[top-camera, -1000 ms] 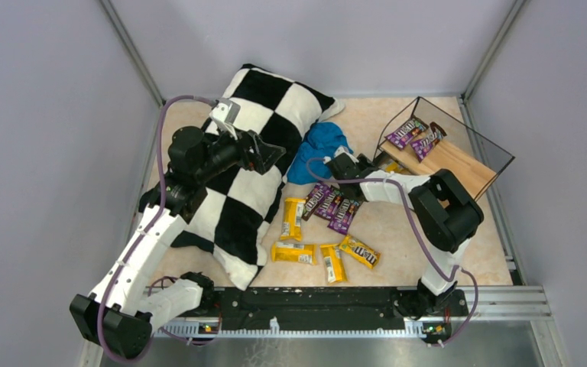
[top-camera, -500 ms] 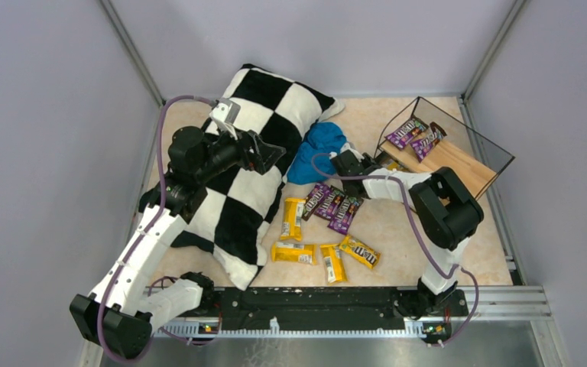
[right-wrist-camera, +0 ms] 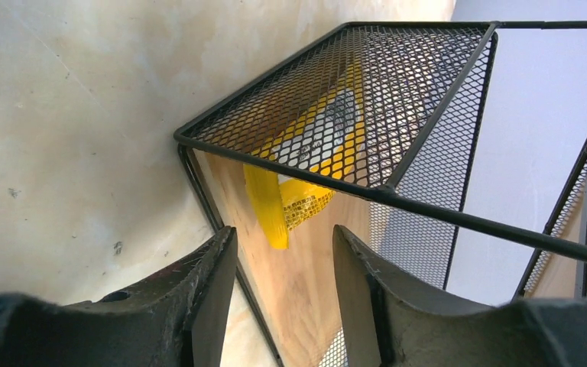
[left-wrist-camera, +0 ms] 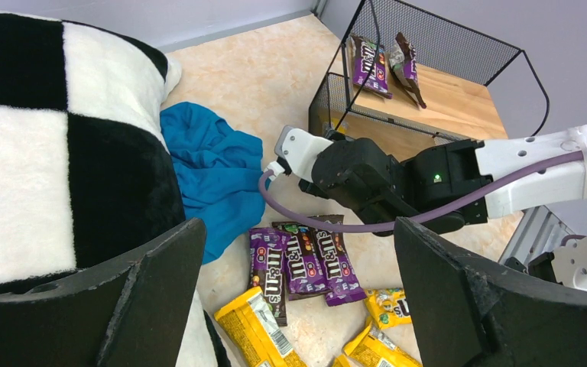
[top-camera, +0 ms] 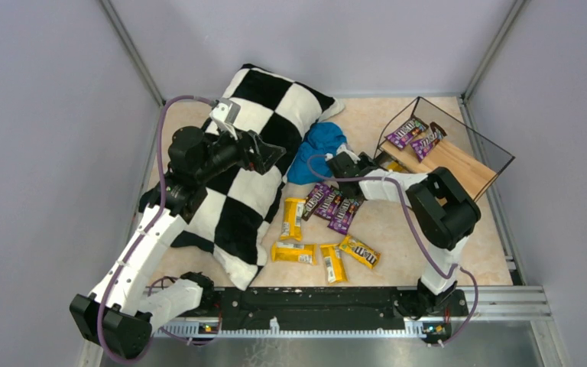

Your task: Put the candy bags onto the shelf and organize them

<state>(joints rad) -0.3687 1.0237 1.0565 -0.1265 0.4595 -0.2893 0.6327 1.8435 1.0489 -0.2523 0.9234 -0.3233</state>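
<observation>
The shelf (top-camera: 466, 164) stands at the back right with two purple candy bags (top-camera: 416, 136) on its top board. My right gripper (top-camera: 371, 162) is at the mouth of the lower tier. In the right wrist view it (right-wrist-camera: 284, 252) is open, and a yellow candy bag (right-wrist-camera: 306, 191) lies on the lower board just beyond the fingertips, partly behind mesh and not held. Three purple bags (top-camera: 329, 205) and several yellow ones (top-camera: 293, 252) lie loose in the middle of the table. My left gripper (left-wrist-camera: 298, 260) hangs wide open and empty above the pillow's edge.
A black-and-white checkered pillow (top-camera: 237, 176) covers the left half of the table. A blue cloth (top-camera: 319, 149) lies crumpled between the pillow and the shelf. The right arm's forearm (left-wrist-camera: 504, 164) and purple cable (left-wrist-camera: 351, 225) stretch above the purple bags. Pale lavender walls enclose the table.
The right wrist shifted slightly at the shelf's mouth and came back. The left arm and the loose bags have not moved.
</observation>
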